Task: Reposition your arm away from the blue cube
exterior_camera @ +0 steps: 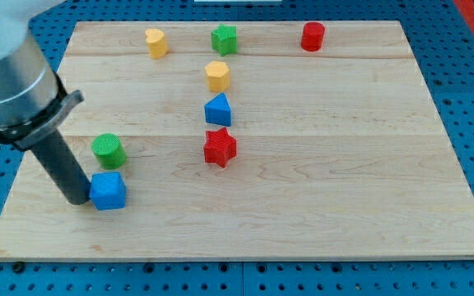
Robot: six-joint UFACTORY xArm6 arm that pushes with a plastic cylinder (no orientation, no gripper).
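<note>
My tip [79, 200] sits at the lower left of the counter [327, 214], pressed against the 9 o'clock face of the blue cube [108, 191], as far as this view lets me judge contact. There is no claw on this arm to be released or clenched, only the straight dark rod, so nothing is being held. The blue cube lies near the counter's lower-left corner, with the green cylinder [108, 150] just beside it at 12 o'clock. I judge the cube to be small, light, rigid and smooth-sided, likely to slide on the wood at the slightest nudge; it has flat faces to push on, but this task wants no contact at all. Backing off toward 9 o'clock or 7 o'clock looks safest, since any drift toward 3 o'clock would shove the cube, and toward 12 o'clock risks brushing the green cylinder.
</note>
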